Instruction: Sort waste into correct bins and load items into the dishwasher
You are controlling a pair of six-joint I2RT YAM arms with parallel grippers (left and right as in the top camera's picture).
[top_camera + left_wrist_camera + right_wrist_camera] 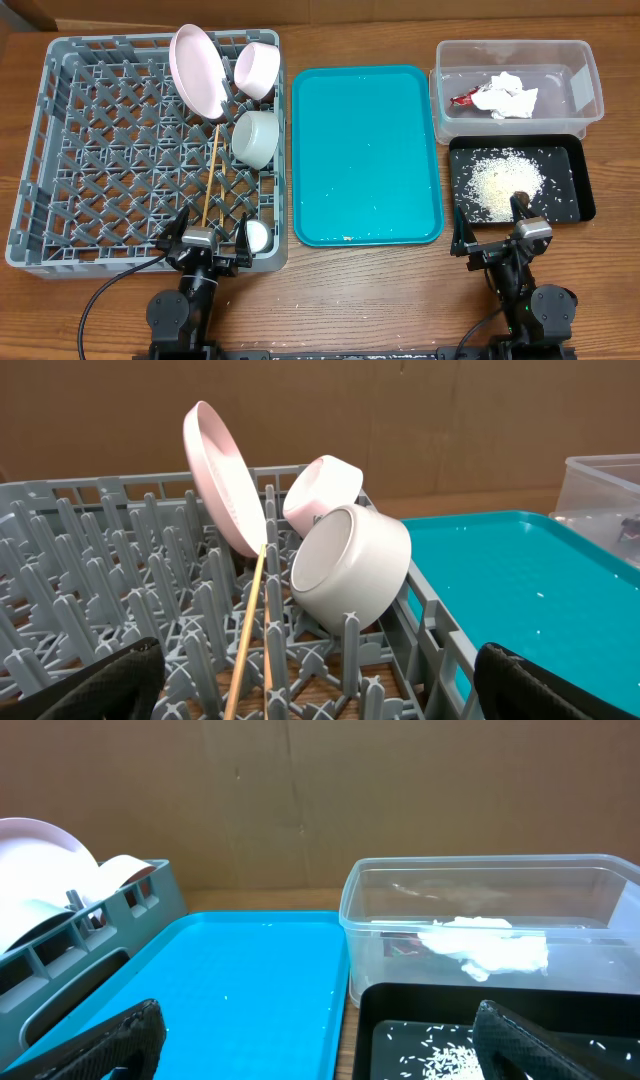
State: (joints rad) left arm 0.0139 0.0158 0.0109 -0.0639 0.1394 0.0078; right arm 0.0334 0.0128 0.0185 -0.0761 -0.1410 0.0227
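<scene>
1. A wooden desk seen from above, with two robot arms at its near edge. Both pincers are spread wide and hold nothing.
2. The left pincer (210, 235) hovers over the near right corner of the grey dish rack (25, 150). The right pincer (490, 228) hovers at the near edge of the black tray (585, 195).
3. All the dishes sit in the rack. The pink plate (197, 70) stands on edge at the far side, with the pinkish bowl (257, 68) just to its right. The grey-green bowl (255, 137) lies nearer, tipped on its side.
4. The two chopsticks (212, 180) lie together with their long axis running near to far, straight ahead of the left pincer. The white cup (257, 236) sits just right of that pincer.
5. The waste is binned. The white napkin (507, 97) and red wrapper (462, 99) lie in the clear tub (590, 95) at far right. The rice (500, 180) and brown lump (523, 196) lie in the black tray, just beyond the right pincer.
6. The teal tray (365, 150) lies between the arms with only a few pale specks near its near edge, too small to identify.
7. The job looks nearly complete. Any leftover specks lie about midway between the arms, so neither is clearly nearer.
</scene>
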